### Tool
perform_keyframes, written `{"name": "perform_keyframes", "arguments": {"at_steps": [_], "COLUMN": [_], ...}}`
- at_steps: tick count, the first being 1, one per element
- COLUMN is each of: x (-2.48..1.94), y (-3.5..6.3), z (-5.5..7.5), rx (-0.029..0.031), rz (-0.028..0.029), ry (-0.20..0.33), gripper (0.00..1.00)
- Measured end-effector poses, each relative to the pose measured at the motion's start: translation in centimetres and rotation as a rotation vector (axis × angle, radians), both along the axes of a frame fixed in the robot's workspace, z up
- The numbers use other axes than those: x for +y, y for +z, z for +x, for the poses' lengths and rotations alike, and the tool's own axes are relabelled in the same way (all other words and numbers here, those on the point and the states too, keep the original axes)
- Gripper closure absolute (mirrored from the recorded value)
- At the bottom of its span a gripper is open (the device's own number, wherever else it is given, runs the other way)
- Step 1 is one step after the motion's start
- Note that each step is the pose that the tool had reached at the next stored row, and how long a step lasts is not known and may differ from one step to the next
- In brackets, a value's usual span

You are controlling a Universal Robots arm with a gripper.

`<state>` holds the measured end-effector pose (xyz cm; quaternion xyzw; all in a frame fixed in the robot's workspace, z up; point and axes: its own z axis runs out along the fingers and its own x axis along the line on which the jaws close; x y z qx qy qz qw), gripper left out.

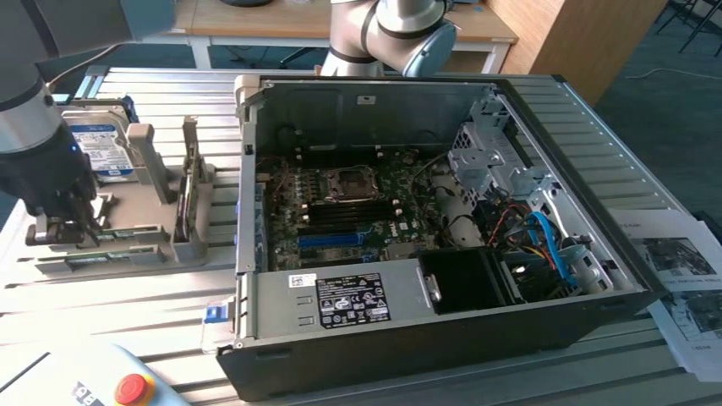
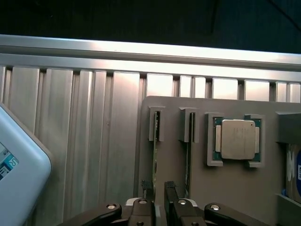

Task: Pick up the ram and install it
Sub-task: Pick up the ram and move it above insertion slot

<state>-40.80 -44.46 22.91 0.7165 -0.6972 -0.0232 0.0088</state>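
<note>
At the near edge on the exterior view's left lies a pendant point(image 1: 96, 381) with a red stop button point(image 1: 134, 389). Just beyond it the gripper point(image 1: 66, 222) stands low over a grey parts fixture point(image 1: 147, 193) on the slatted aluminium table point(image 1: 135, 296). In the wrist view its fingers point(image 2: 146, 200) are spread a little, with a clear gap between them. They straddle the middle of the ram point(image 2: 155, 150), which stands on edge in a fixture slot, and nothing shows them clamped on it. This is the stick farther from the square processor chip point(image 2: 236, 139); a second stick point(image 2: 188, 155) stands in the slot between the two. The ram looks light, thin and stiff. It is probably brittle if twisted and smooth on its faces, so the flat sides of the upper edge seem the safest hold, square to the board and off the chips. Farther back on the fixture stands a hard drive point(image 1: 96, 150). To the exterior view's right the open computer case point(image 1: 338, 309) shows its motherboard point(image 1: 350, 203).
</note>
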Motion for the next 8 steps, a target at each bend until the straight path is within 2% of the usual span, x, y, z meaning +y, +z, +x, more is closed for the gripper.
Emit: {"name": "perform_keyframes", "arguments": {"at_steps": [5,8], "x": [0.0,-0.27], "y": [-0.05,-0.06], "z": [0.0,0.01], "rx": [0.0,-0.0001], "rz": [0.0001,0.0001], "ry": [0.0,0.0], "gripper": [0.76,0.76]}}
